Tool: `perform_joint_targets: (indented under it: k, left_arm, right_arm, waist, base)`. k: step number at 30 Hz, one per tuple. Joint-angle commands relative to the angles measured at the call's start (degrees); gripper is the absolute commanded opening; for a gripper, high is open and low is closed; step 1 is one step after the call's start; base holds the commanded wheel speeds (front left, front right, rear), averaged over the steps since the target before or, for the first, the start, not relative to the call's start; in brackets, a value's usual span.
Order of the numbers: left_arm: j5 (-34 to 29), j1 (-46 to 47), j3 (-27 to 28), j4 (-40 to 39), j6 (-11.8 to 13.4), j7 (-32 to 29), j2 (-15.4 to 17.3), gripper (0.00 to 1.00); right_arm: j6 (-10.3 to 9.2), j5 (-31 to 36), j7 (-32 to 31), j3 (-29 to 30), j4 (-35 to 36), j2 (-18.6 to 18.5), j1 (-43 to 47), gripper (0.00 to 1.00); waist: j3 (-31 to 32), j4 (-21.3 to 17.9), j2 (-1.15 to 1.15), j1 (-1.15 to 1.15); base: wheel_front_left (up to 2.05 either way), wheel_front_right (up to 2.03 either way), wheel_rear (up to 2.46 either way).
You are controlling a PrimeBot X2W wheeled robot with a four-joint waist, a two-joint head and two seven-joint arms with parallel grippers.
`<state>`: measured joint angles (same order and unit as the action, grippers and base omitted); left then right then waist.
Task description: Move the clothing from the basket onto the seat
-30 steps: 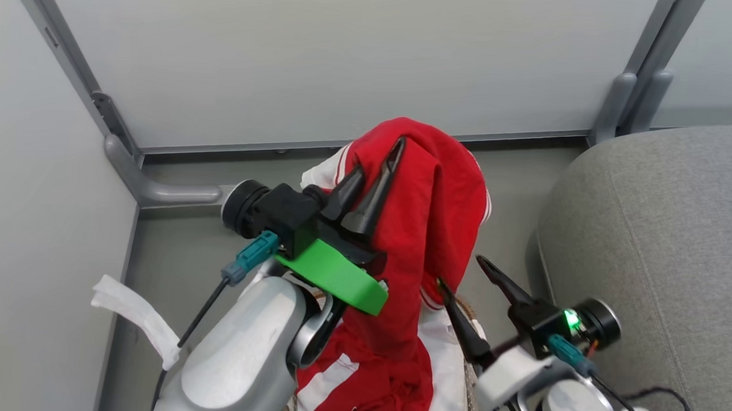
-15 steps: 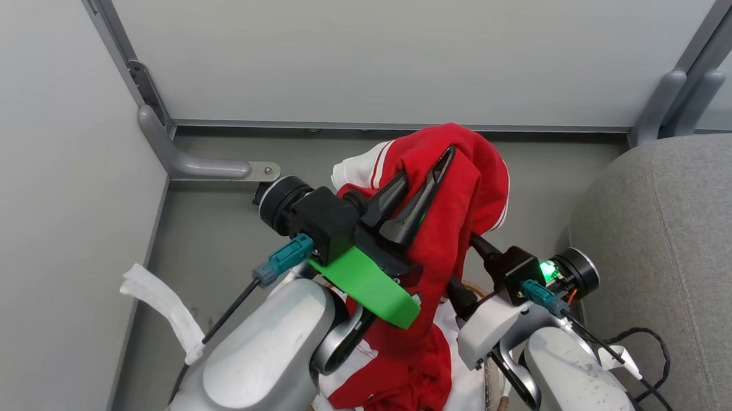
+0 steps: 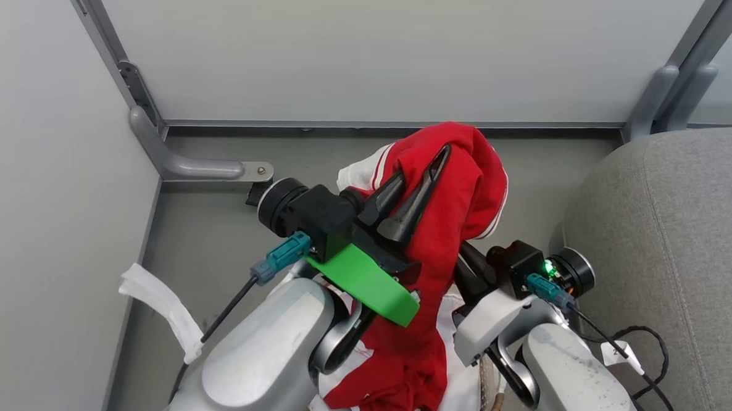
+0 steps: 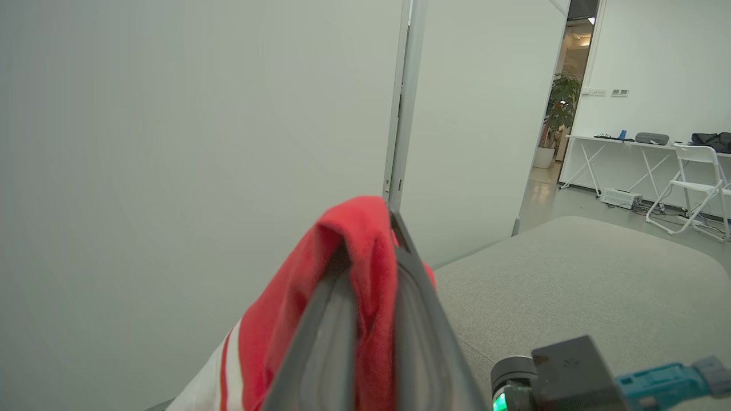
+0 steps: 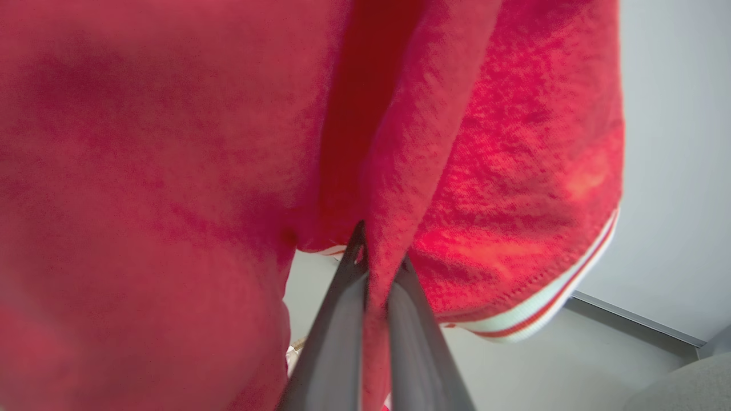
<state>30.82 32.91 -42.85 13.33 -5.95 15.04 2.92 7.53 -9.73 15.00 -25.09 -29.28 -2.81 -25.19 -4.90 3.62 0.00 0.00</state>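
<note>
Closest to me, under my two silver forearms, the basket (image 3: 496,410) shows a bit of brown woven rim and a white liner (image 3: 464,383). The lower end of the clothing (image 3: 465,191) lies heaped in it. The rest of that soft red knit rises from the basket in a long drape and hides the fingertips of my right gripper (image 3: 471,269). The right wrist view shows what the head view cannot: my right gripper (image 5: 380,251) is pressed together on a fold of the clothing (image 5: 485,171), just above a white hem with thin red stripes. Higher up, above the green bracket (image 3: 369,283), my left gripper (image 3: 423,162) pinches the top of the clothing, which folds over its fingertips. The left wrist view has red cloth wedged between my left gripper's (image 4: 368,240) two dark fingers. A black cable (image 3: 641,333) loops beside my right forearm. The seat (image 3: 667,243), grey, rounded and coarse-woven, stands just right of the basket. A crumpled white strip (image 3: 157,307) sticks out from the cable on my left arm. Pale wall panels and a curved metal foot (image 3: 188,168) close the corner. Beyond the seat (image 4: 571,274), the left wrist view shows a plant (image 4: 562,108) and a white folding chair (image 4: 694,185).
</note>
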Motion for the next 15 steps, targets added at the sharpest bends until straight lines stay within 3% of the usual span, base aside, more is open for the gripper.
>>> perform_joint_targets:
  k: [1, 2, 3, 4, 5, 10, 15]
  left_arm:
    - [-0.1, 0.1, 0.5, -0.3, 0.3, 0.2, 0.0, 0.0]
    - [0.2, -0.2, 0.9, -0.4, 0.4, 0.2, 0.0, 0.0]
    - [0.1, -0.3, 1.1, -0.5, 0.5, 0.2, 0.0, 0.12]
    - [0.1, -0.7, 1.2, -0.3, 0.5, 0.2, 0.0, 0.73]
    - [-0.2, -0.8, 1.4, -0.1, 0.6, 0.2, 0.0, 1.0]
    - [-2.0, -1.5, 3.1, 2.2, 1.0, 0.1, 0.0, 1.0]
    - [-3.5, -2.1, 5.0, 4.3, 1.0, 0.1, 0.0, 1.0]
  right_arm:
    - [-0.08, -0.6, 0.3, 0.2, 0.4, -0.2, 0.0, 0.0]
    - [-0.08, -0.7, 0.3, 0.3, 0.6, -0.2, 0.3, 0.0]
    - [-0.08, -0.9, 0.3, 0.5, 0.8, -0.2, 0.5, 0.0]
    - [-0.07, -1.0, 0.3, 0.7, 1.1, -0.2, 0.7, 0.0]
    - [-0.08, -1.2, 0.3, 1.0, 1.5, -0.2, 1.0, 0.0]
    - [-0.08, -1.9, 0.3, 3.0, 5.7, -0.2, 2.4, 0.0]
    - [-0.08, -2.3, 0.3, 6.5, 10.4, -0.3, 5.3, 0.0]
  waist:
    - [-0.1, -0.3, 0.0, 0.0]
    - [-0.1, -0.5, 0.0, 0.0]
    - [-0.1, -0.7, 0.0, 0.0]
    - [-0.1, -0.9, 0.0, 0.0]
    - [-0.1, -1.3, 0.0, 0.0]
    - [-0.7, -3.8, 0.0, 0.0]
    - [-1.2, -8.7, 0.0, 0.0]
  base:
    - [0.0, 0.0, 0.0]
    - [0.0, 0.0, 0.0]
    - [0.0, 0.0, 0.0]
    - [0.0, 0.0, 0.0]
    - [0.0, 0.0, 0.0]
    - [0.0, 0.0, 0.0]
    - [0.0, 0.0, 0.0]
